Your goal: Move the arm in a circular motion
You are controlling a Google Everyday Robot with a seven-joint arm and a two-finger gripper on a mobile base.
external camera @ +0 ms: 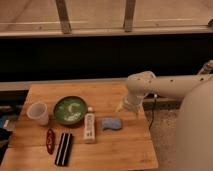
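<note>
The arm is seen reaching in from the right. Its long cream segment is held roughly level above the right edge of the table. At the rounded elbow the arm is bent downward, and the gripper at its tapered tip is held low over the right part of the table, just behind and to the right of a blue sponge. No contact with the sponge or the table surface can be made out. Whether the gripper is open or closed cannot be told, and nothing is seen to be carried in it.

On the table a green bowl, a pale cup, a white bottle lying flat, a red object and a black bar are laid out to the left, all well apart from the gripper.

As for progress, the task leaves no trace on the table, so the share of the circle already swept cannot be read from a single view. It is judged that the arm is somewhere along its loop, with the tip at a low, forward point. What is left is judged to be a sweep round above the table, kept clear of the sponge and bottle.
</note>
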